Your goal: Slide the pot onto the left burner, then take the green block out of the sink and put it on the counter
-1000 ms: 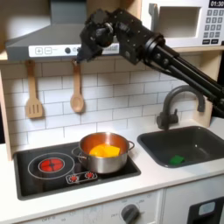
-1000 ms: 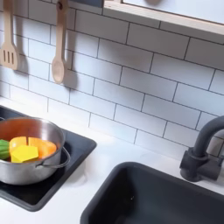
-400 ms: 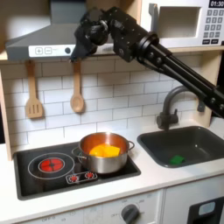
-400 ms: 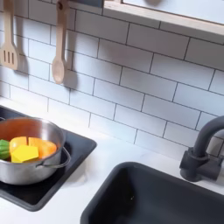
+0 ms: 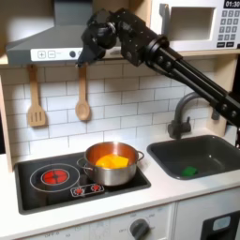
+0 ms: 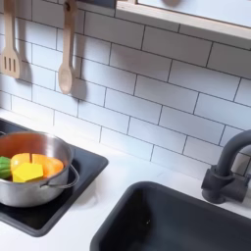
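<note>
**Pot not yet on the left burner; arm high above the stove**

Left to right in the first exterior view: red-glowing round left burner (image 5: 56, 175) on the black cooktop panel (image 5: 37, 192), bare. Just beside it to the first exterior view's right sits the small shiny steel pot with two side handles and orange-yellow pieces inside (image 5: 112, 163), on the right half of the panel. Second exterior view shows the same pot (image 6: 31, 169), a green piece at its rim too. Black gripper (image 5: 94, 42) hangs well above the pot, up by the range hood; can't tell whether the claw is released or clenched, too dark and blurred. Farther right, dark grey rounded-rectangle sink (image 5: 214, 142) with the small bright green block (image 5: 189, 171) lying on its floor, near the front wall. Pale cream-white counter (image 5: 141, 195) runs along the front.

Step in hand, judged: slide the pot. Come down on the pot's right side, low at the wall or handle, push steadily toward the first exterior view's left. Contact too high could tip it or spill the pieces. Stop once centred on the red ring.
</note>
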